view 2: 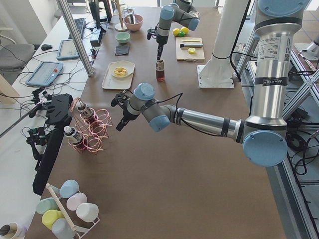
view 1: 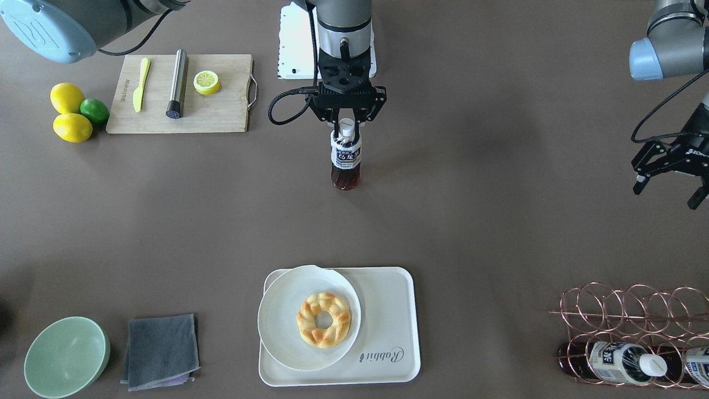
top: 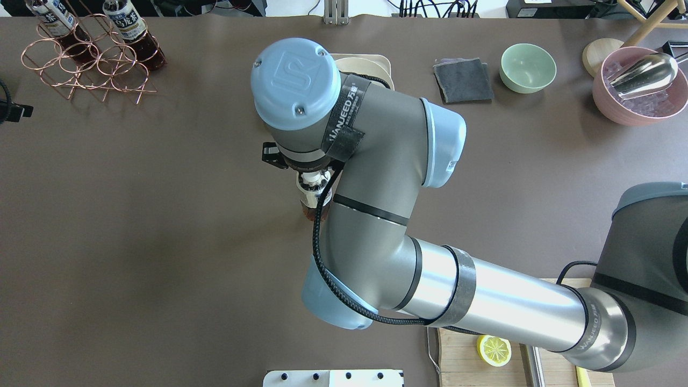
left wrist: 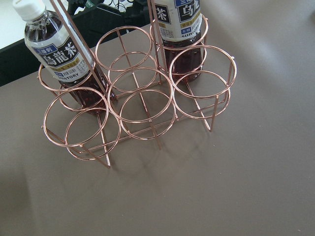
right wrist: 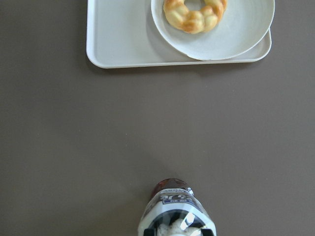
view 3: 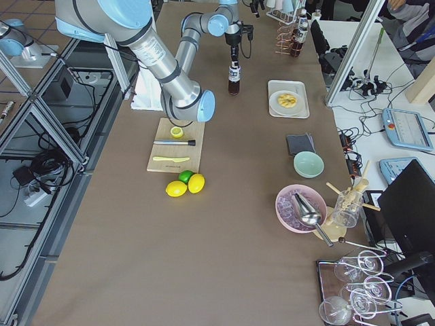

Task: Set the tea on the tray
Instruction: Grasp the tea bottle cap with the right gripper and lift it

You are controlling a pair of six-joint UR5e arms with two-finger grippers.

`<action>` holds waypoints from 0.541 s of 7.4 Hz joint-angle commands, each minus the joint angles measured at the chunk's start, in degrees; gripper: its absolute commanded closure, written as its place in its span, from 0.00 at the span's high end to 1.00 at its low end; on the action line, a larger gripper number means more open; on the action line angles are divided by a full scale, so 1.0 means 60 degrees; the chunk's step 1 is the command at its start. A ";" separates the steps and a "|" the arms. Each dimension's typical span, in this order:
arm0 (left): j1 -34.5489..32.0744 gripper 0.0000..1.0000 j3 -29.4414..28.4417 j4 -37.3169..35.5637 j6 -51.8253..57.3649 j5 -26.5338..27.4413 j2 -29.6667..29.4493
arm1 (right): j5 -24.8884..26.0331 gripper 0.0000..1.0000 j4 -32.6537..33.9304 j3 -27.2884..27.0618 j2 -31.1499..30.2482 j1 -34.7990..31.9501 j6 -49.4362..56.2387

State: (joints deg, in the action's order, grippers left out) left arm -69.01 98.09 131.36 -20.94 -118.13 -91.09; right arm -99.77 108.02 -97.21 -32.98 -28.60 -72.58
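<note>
The tea, a small bottle of dark liquid with a white cap and a white and blue label, is held upright just above the middle of the table. My right gripper comes down from above and is shut on its cap and neck. In the right wrist view the tea is at the bottom edge and the cream tray lies ahead, apart from it. The tray holds a white plate with a doughnut on its left half. My left gripper hangs open and empty near the copper rack.
The copper wire rack holds two look-alike bottles. A wooden cutting board carries a knife, a metal tool and a lemon half. Lemons and a lime, a green bowl and a grey cloth lie around.
</note>
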 commanded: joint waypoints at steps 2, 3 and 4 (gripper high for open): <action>-0.0012 0.97 0.0014 0.0006 -0.0128 -0.0014 0.0021 | -0.0466 0.00 -0.0055 0.1936 0.1680 -0.1280 0.1096; -0.0012 0.97 -0.0001 -0.0008 -0.0113 -0.0014 0.0035 | -0.0597 0.00 -0.1103 0.3877 0.2645 -0.1543 0.1067; -0.0012 0.97 -0.0045 -0.0008 -0.0113 -0.0014 0.0036 | -0.0671 0.00 -0.2288 0.5492 0.3206 -0.1749 0.1053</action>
State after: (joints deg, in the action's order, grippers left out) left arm -69.07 98.12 131.36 -21.62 -118.21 -90.96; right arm -102.74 104.87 -81.55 -21.31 -36.45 -66.40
